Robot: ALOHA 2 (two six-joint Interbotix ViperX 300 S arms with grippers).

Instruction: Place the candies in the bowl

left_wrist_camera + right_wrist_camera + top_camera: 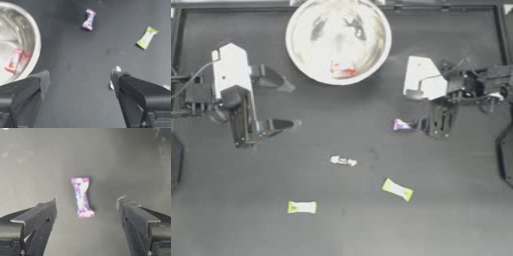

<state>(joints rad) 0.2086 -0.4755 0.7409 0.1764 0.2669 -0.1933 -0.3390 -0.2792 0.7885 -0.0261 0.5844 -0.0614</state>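
The shiny silver bowl (pixel 304 30) stands at the back middle of the table and holds a red-white candy (pixel 343 71). The left wrist view shows the same bowl (pixel 31 37) and candy (pixel 15 60). A purple-white candy (pixel 401 125) lies just ahead of my open right gripper (pixel 414 117). In the right wrist view this candy (pixel 81 196) sits between the spread fingertips of that gripper (pixel 87 205), untouched. My left gripper (pixel 291 105) hovers open and empty left of centre. A whitish candy (pixel 343 160) and two yellow-green candies (pixel 397 189) (pixel 302 207) lie on the table nearer the front.
In the left wrist view my open left gripper (pixel 80 80) looks across the table at the purple-white candy (pixel 89 19) and one yellow-green candy (pixel 147 37). The whitish candy (pixel 116 69) peeks out beside one fingertip. A raised frame (pixel 345 7) runs along the table's back edge.
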